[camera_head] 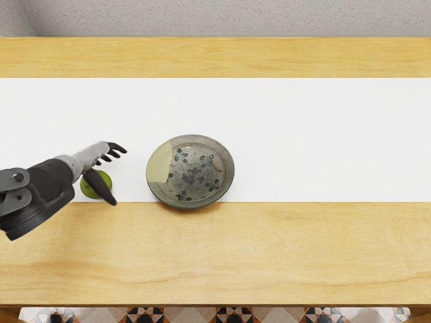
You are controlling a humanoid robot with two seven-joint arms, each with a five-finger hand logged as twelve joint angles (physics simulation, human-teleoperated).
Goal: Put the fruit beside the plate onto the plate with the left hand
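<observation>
Head view: green fruit (89, 188) sits partly beneath left hand (101, 158).

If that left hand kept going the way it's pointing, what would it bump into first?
Probably nothing: the left hand points right and slightly away, so it would skim over the white runner just beyond the plate. Depth is unclear; it might clip the rim.
</observation>
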